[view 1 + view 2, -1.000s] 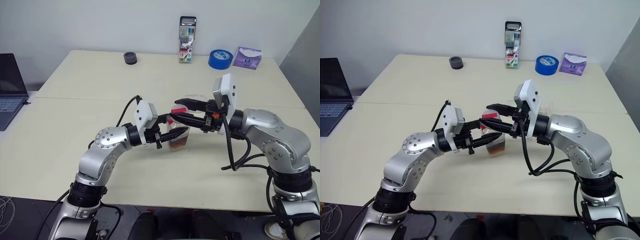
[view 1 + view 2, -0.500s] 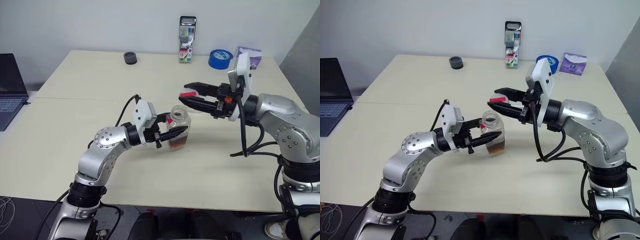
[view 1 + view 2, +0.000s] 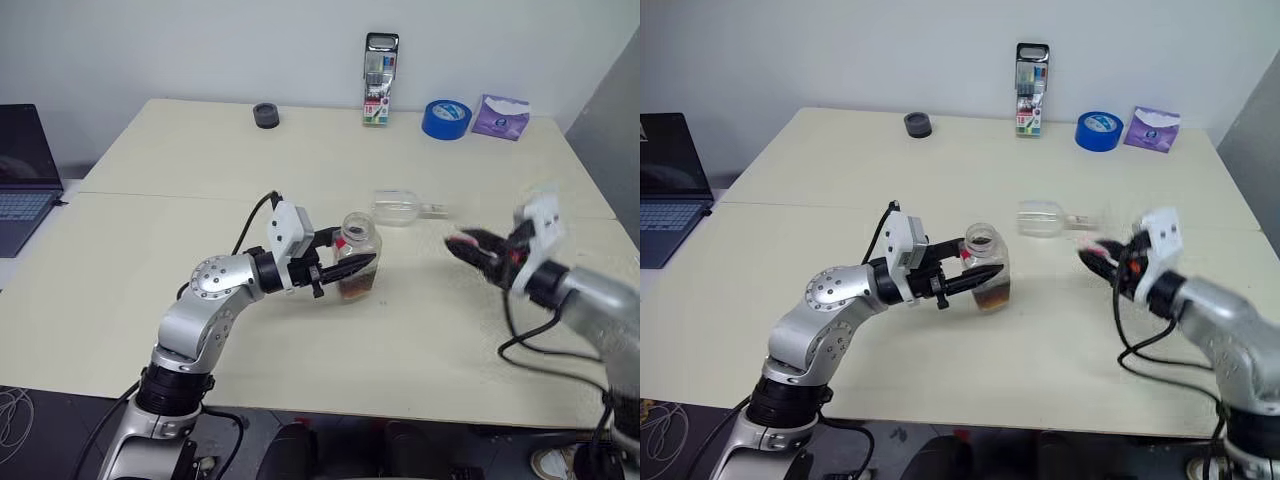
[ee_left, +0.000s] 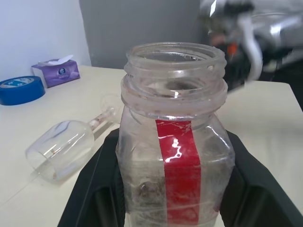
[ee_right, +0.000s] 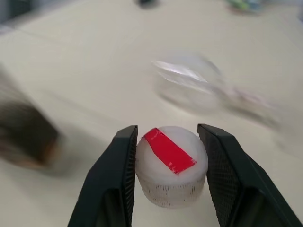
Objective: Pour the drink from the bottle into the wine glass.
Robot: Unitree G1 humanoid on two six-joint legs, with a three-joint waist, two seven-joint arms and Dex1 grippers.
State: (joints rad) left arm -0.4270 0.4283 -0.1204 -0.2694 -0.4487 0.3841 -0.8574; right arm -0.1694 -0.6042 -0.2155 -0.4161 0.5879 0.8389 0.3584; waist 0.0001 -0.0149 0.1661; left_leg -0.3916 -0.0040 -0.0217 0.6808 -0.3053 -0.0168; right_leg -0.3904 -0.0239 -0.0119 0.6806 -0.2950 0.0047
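The small clear bottle [image 3: 356, 258] with a red label strip stands upright and uncapped near the table's middle, a little dark reddish-brown drink [image 3: 354, 288] in its bottom. My left gripper [image 3: 350, 268] is shut on the bottle [image 4: 176, 156] around its body. The wine glass [image 3: 398, 207] lies on its side just behind the bottle, stem pointing right; it shows as wine glass [image 4: 64, 146] beside the bottle. My right gripper [image 3: 470, 250] hovers low at the right, shut on the white cap [image 5: 170, 165] with a red strip.
Along the table's far edge stand a marker pack [image 3: 379, 66], a blue tape roll [image 3: 445, 118], a purple tissue pack [image 3: 500, 115] and a small dark round object [image 3: 266, 115]. A laptop [image 3: 22, 175] sits on a side table at left.
My right gripper pulled the cap off the bottle, lifted it up and right, then swung it right and down toward the table. The left gripper and bottle stayed still.
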